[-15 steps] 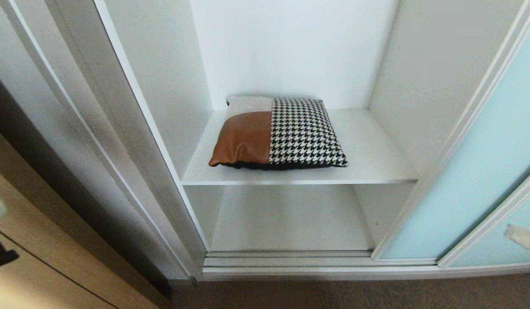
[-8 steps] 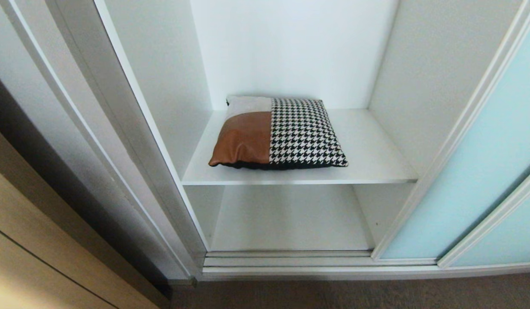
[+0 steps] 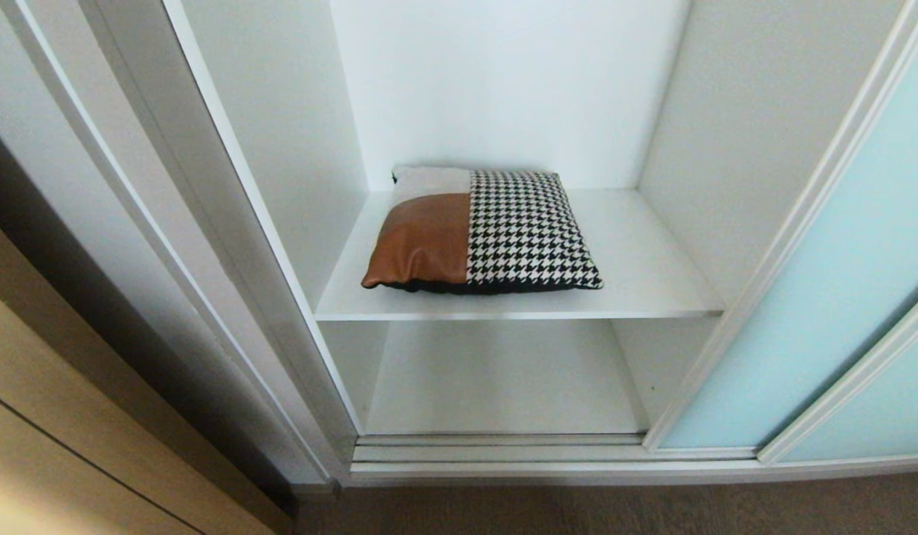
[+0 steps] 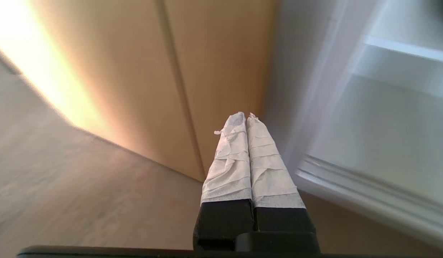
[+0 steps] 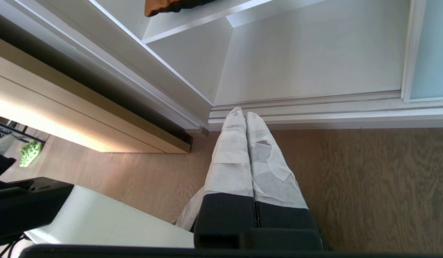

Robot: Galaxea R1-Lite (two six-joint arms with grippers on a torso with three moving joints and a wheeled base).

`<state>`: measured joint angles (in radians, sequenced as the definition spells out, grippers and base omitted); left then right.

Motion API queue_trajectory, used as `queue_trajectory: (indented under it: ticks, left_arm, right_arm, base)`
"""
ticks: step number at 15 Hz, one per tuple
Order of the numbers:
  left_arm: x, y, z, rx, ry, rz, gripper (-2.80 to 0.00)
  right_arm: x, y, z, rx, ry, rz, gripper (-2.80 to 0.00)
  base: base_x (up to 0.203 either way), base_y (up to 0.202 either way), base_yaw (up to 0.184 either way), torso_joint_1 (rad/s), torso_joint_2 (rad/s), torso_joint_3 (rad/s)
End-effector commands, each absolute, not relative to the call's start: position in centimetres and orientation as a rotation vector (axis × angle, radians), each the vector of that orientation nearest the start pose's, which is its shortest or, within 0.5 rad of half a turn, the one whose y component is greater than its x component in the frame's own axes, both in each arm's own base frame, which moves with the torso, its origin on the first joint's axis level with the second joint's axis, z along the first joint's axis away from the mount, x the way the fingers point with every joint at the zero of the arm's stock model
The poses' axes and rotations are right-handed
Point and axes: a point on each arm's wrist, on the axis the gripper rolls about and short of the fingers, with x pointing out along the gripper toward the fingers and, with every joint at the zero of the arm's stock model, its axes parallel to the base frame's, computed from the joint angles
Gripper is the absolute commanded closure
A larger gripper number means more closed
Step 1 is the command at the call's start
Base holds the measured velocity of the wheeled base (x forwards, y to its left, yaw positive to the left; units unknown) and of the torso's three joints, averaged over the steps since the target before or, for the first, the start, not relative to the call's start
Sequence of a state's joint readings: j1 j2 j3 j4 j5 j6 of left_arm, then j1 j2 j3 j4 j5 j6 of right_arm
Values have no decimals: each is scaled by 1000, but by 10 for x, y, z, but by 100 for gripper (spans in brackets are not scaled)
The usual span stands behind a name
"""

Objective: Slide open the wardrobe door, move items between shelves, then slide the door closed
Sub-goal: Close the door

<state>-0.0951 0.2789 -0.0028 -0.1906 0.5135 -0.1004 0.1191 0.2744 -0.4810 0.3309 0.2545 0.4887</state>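
Arms have dropped out of my head view; left gripper point(image 4: 246, 118) and right gripper point(image 5: 243, 114) hang pinched shut, empty. Cushion point(image 3: 479, 229) lies on the upper shelf point(image 3: 652, 275), sliding wardrobe door point(image 3: 823, 297) open; only closing seems left.

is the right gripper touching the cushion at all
Apart. The right wrist view shows the right gripper shut over the floor outside the wardrobe, with the cushion far off up on its shelf.
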Motion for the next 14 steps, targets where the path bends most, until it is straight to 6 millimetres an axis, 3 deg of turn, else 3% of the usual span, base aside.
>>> queue_trajectory:
  ticks: [1, 5, 9, 11, 14]
  left_arm:
    - [0, 12, 99, -56, 63, 475, 0]
    - [-7, 11, 97, -24, 24, 526, 0]
    - [-23, 6, 89, -79, -66, 301, 0]
    - [-25, 2, 86, 61, -39, 127, 0]
    - [-22, -1, 74, 94, 12, -21, 0]
  right_arm:
    - [-32, 2, 178, 491, 223, 342, 0]
    - [-34, 3, 181, 496, 217, 376, 0]
    - [-34, 2, 183, 495, 209, 372, 0]
    - [-36, 2, 186, 490, 195, 376, 0]
    - [-35, 2, 186, 462, 190, 378, 0]
  base:
    - [0, 0, 0, 0, 0, 0]
    - [0, 0, 0, 0, 0, 0]
    - [0, 0, 0, 0, 0, 0]
    - [0, 0, 0, 0, 0, 0]
    - [0, 0, 0, 0, 0, 0]
